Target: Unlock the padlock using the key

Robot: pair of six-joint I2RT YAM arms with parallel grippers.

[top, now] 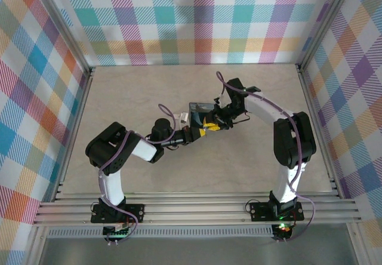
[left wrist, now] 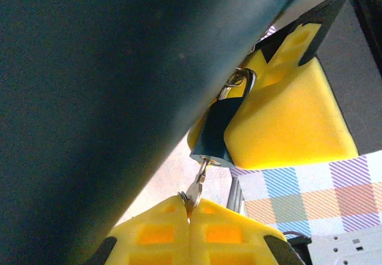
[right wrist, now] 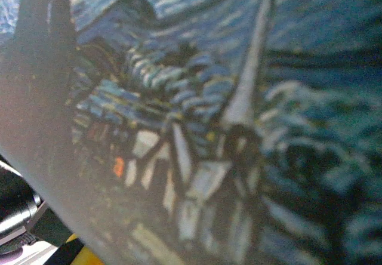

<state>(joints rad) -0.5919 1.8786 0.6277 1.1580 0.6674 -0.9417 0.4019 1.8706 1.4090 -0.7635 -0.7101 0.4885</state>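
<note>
Blue padlock (left wrist: 215, 131) sits mid-frame in my left wrist view, pinched in the right gripper (top: 215, 123), while the left gripper (left wrist: 190, 210) is clamped tight on the key (left wrist: 196, 188) with its tip in the keyhole (left wrist: 206, 159), so I'd twist gently, keeping it straight, no side-loading.

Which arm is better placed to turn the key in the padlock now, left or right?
Left: the left claw pinches the key at the padlock's base, while the right claw steadies the padlock.
</note>
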